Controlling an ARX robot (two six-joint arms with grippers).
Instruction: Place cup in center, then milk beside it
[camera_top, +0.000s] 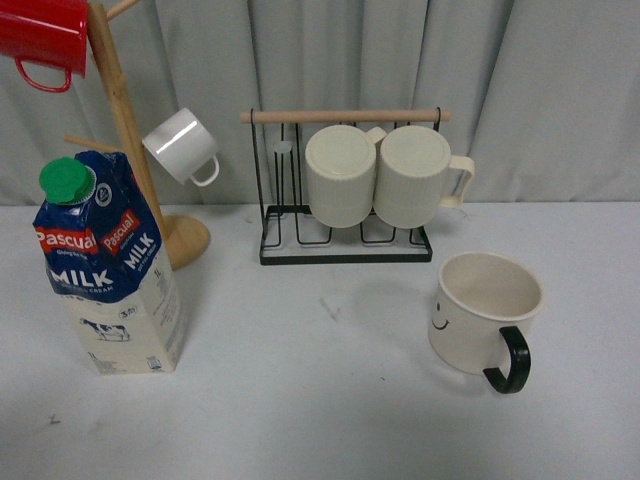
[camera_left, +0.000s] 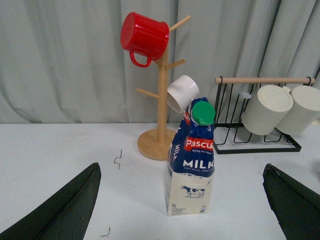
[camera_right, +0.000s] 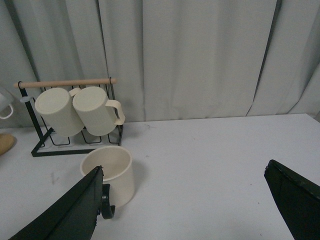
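We note left gripper (camera_left: 181, 167) and right gripper (camera_right: 185, 167) spread wide, empty, fingers (camera_left: 65, 210) cropped; cream black-handled smiley mug (camera_top: 480, 310) front-right of black wire rack (camera_top: 290, 117), blue-cream milk carton (camera_top: 105, 270) front-left.

— Mugs?
— Five: one red mug (camera_top: 42, 38), one small white mug (camera_top: 181, 145), two ribbed cream mugs (camera_top: 341, 175) (camera_top: 411, 173), one smiley cup (camera_top: 485, 310).
— Anything else?
— One milk carton (camera_top: 105, 265), one wooden mug tree (camera_top: 186, 241), one wire rack (camera_top: 300, 117).
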